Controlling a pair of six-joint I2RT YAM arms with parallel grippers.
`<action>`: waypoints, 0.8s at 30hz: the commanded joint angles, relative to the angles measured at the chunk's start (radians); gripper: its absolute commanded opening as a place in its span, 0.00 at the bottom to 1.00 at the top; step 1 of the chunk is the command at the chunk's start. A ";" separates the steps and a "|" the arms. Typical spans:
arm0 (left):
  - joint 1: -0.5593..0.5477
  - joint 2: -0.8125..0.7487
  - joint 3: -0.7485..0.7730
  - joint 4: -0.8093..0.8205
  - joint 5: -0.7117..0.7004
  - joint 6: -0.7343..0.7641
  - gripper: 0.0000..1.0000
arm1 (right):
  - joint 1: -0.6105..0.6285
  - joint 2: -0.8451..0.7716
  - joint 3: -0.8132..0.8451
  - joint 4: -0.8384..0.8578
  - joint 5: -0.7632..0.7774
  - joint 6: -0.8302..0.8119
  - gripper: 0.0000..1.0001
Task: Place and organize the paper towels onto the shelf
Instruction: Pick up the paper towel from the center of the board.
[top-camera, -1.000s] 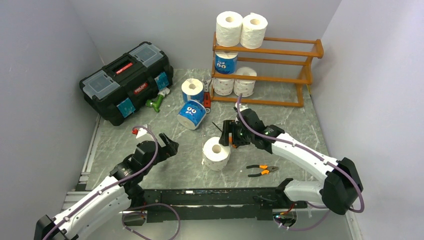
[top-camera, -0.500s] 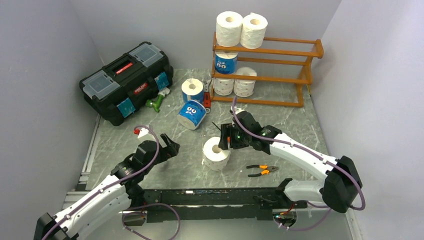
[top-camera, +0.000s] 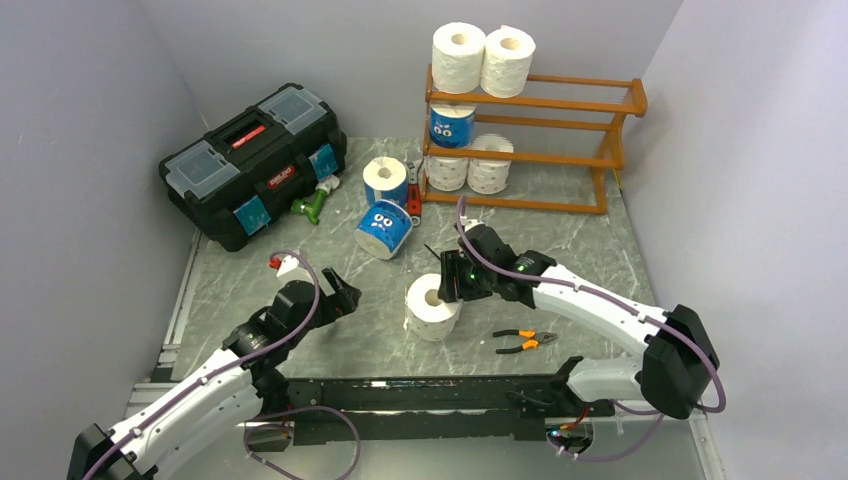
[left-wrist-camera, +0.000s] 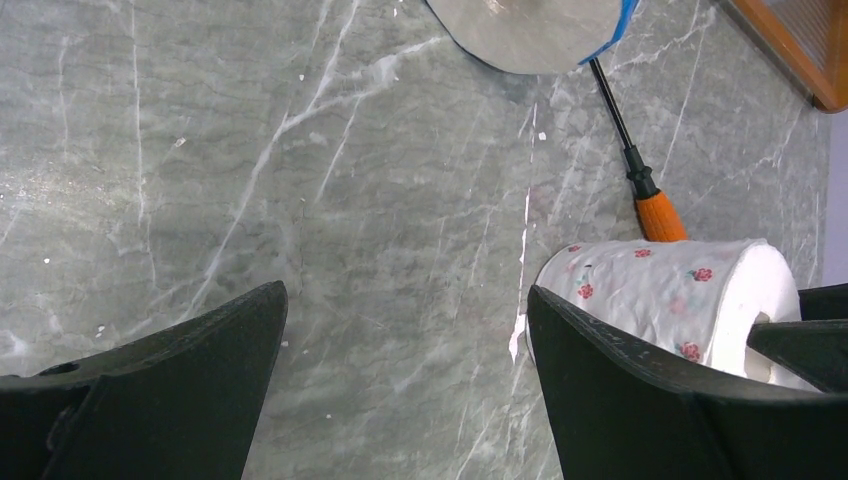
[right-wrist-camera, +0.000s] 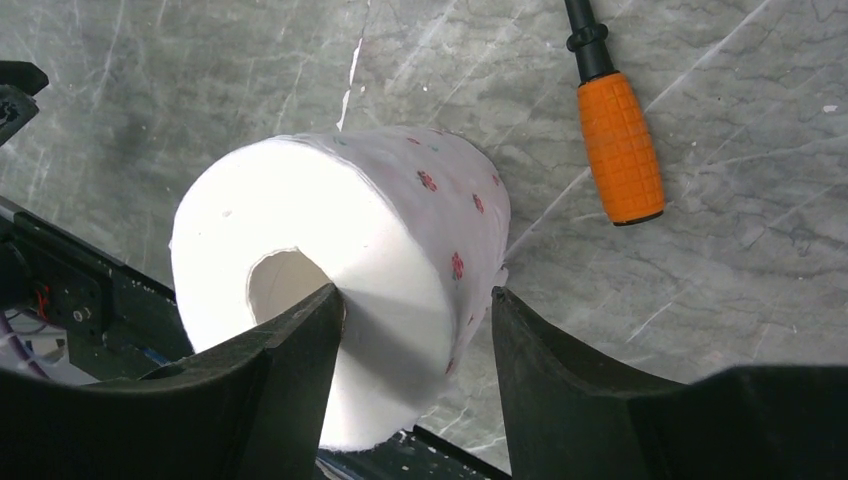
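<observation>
Jaws of the right gripper (right-wrist-camera: 412, 300) sit on both sides of one wall of a white roll (right-wrist-camera: 400, 220). One finger is in the hole and the other is against the outside. I cannot tell if they are squeezing it.

This white roll stands on its end on the gray table (top-camera: 580, 240), near the front. It has tiny red flowers on it. Just beside it lies a screwdriver (right-wrist-camera: 620, 160) with an orange handle.

Farther back on the table are a standing blue roll (top-camera: 385, 182) and a tipped blue roll (top-camera: 383, 228) that shows its eyes.

Behind them, at the back, is the shelf (top-camera: 560, 103). Two top white rolls (top-camera: 458, 55) sit side by side on its top tier. A shelf blue roll (top-camera: 451, 125) is on the middle tier, at the left end. Two bottom white rolls (top-camera: 447, 170) are on the lowest tier, also at the left.

To the left of the white roll, the left gripper (left-wrist-camera: 405, 295) hangs over the table. Its jaws are wide and nothing is between them.

A black toolbox (top-camera: 255, 160) sits at the back left. Some pliers (top-camera: 525, 342) lie near the front.
</observation>
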 joint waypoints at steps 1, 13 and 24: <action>0.003 -0.004 0.004 0.029 0.014 -0.017 0.96 | 0.008 0.004 0.047 -0.029 0.033 -0.008 0.55; 0.004 -0.023 0.002 0.022 0.016 -0.015 0.95 | 0.008 -0.040 0.155 -0.143 0.135 0.024 0.32; 0.004 -0.062 -0.002 0.031 0.026 -0.002 0.96 | -0.415 -0.120 0.163 -0.038 0.026 0.183 0.23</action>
